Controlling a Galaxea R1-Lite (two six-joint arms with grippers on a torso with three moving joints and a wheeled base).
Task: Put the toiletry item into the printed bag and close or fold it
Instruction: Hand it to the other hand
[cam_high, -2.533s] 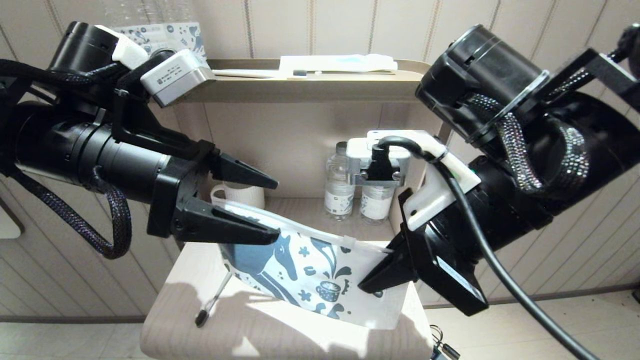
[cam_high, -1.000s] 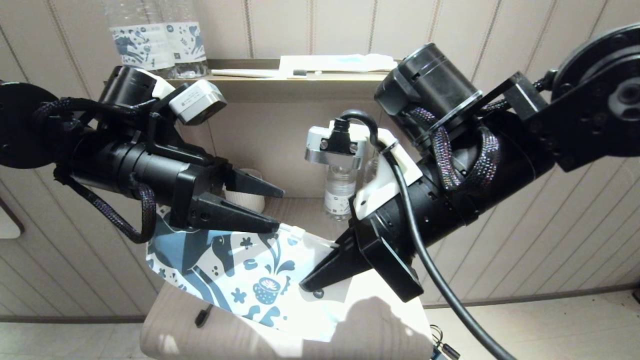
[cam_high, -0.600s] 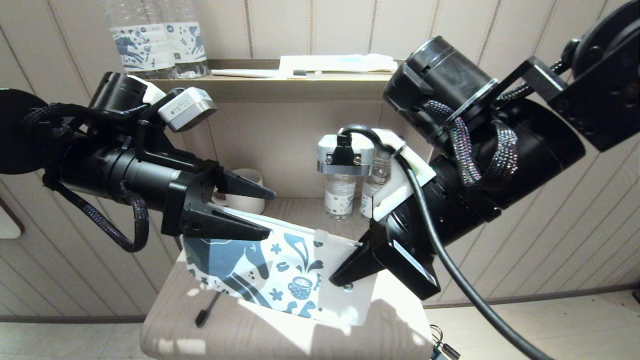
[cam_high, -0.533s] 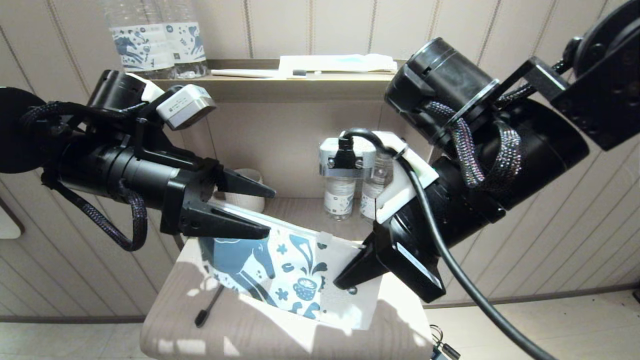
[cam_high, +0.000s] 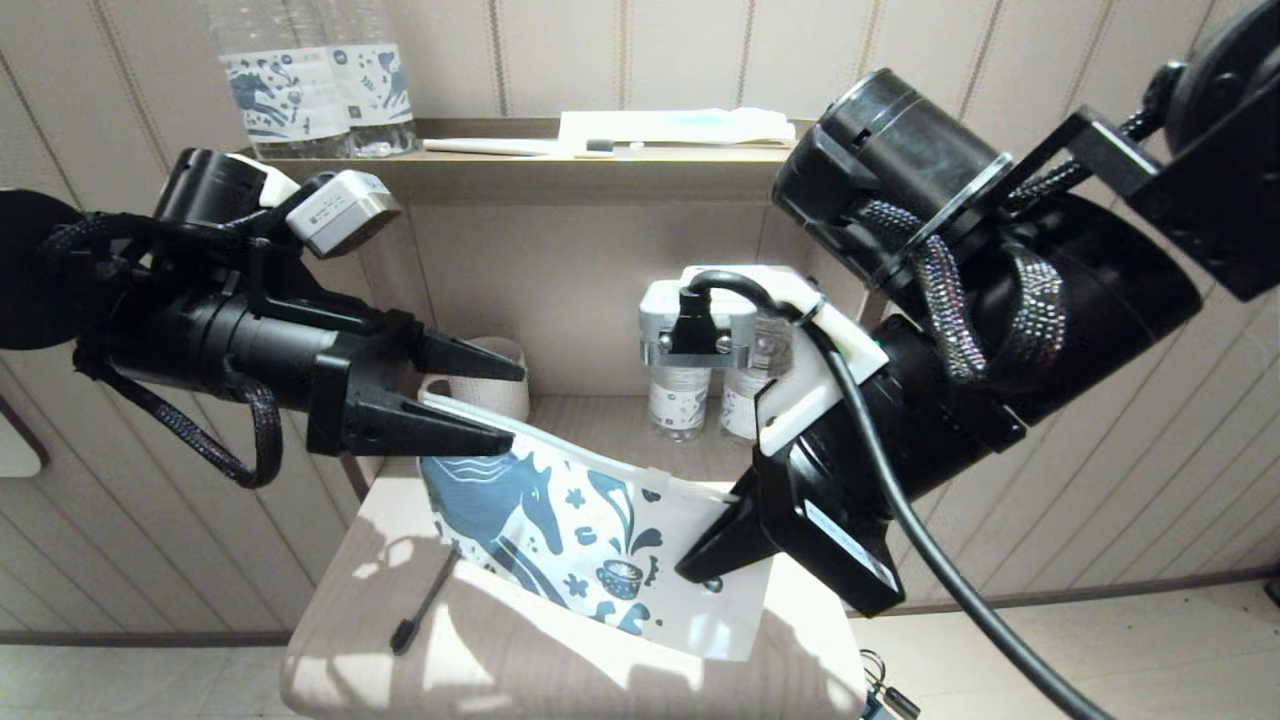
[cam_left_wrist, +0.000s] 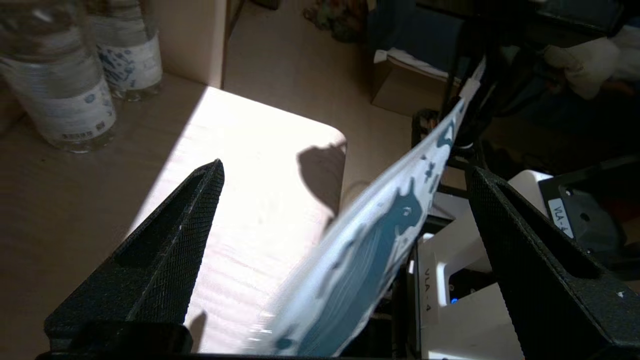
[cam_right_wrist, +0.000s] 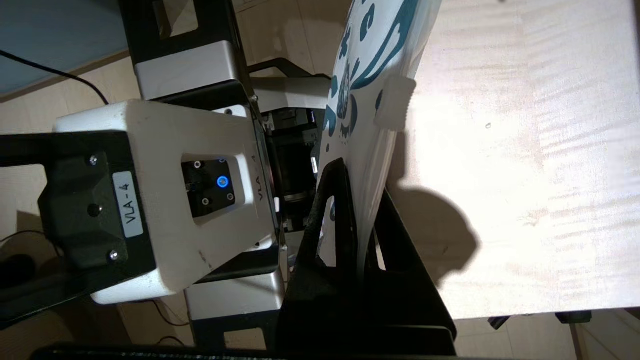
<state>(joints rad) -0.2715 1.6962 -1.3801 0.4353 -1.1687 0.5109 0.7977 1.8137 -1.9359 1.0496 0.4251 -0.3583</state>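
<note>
The printed bag, white with a blue horse, hangs tilted above the small table. My right gripper is shut on its right end, and the right wrist view shows the bag pinched in that gripper below the white zip slider. My left gripper stands open at the bag's upper left corner. In the left wrist view the bag runs between the spread fingers of the gripper, unpinched. The toiletry item, a thin toothbrush, lies on the table, its upper end hidden behind the bag.
A white mug and two labelled bottles stand at the back of the table. On the upper shelf are two more bottles, a white toothbrush and a flat packet.
The right gripper has swung the bag back to the right and lower. The left gripper has drawn back a little to the left, still open. The toothbrush has stayed in place.
</note>
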